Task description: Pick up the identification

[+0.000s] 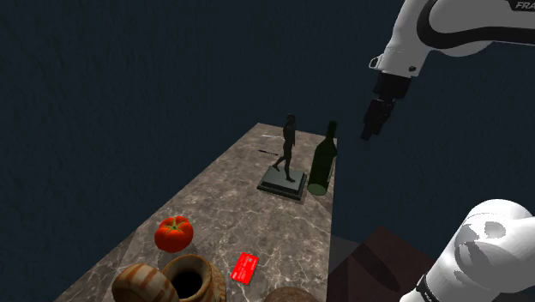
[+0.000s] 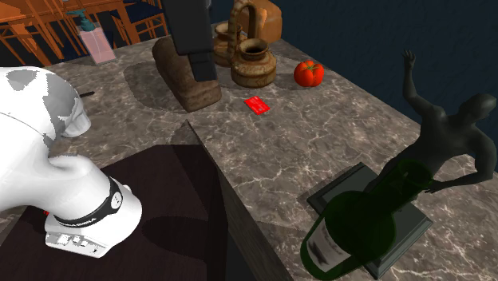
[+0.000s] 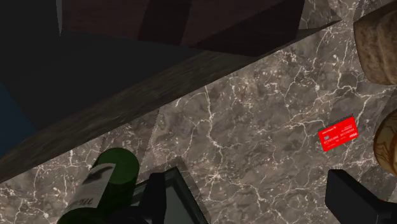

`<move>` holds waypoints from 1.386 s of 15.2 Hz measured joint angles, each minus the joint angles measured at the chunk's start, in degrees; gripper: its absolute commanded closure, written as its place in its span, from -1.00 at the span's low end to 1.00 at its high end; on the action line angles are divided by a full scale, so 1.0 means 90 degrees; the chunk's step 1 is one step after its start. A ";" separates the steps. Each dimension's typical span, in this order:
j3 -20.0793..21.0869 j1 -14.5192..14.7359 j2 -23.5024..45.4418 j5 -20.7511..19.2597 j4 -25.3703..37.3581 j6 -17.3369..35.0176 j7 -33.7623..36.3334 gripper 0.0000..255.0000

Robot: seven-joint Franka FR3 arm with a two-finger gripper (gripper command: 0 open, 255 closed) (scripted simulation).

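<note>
I have the claw point(image 1: 374, 122) hanging in the air, well clear of the dark, marble-veined table point(image 1: 231, 206). In the shoulder view it sits to the right of a dark green glass bottle point(image 1: 323, 160) and higher than it. Through the wrist camera its two black fingers point(image 3: 154, 194) stand wide apart, with bare table between them and nothing gripped.

The identification is a small red rectangular card point(image 1: 245, 268) with white print. It lies flat on the table near the edge that faces the stand, well apart from the claw. In the wrist view the card point(image 3: 338, 133) lies just past one fingertip, untouched.

In the shoulder view, a brown, round, open-mouthed jar point(image 1: 189, 276) stands just beside the card, to its left. A red tomato point(image 1: 173, 233) sits a little farther off that way. The bottle stands upright, close beside a dark statuette of a standing figure on a square base point(image 1: 287, 163), at the table's far end from the card.
</note>
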 measured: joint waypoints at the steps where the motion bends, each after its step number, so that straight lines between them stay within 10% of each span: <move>1: 0.0000 0.0000 0.0000 0.0000 0.0000 0.0000 0.0000 -1.00; 21: 0.2362 0.0042 0.1871 0.2492 -0.1197 0.1995 0.4394 -1.00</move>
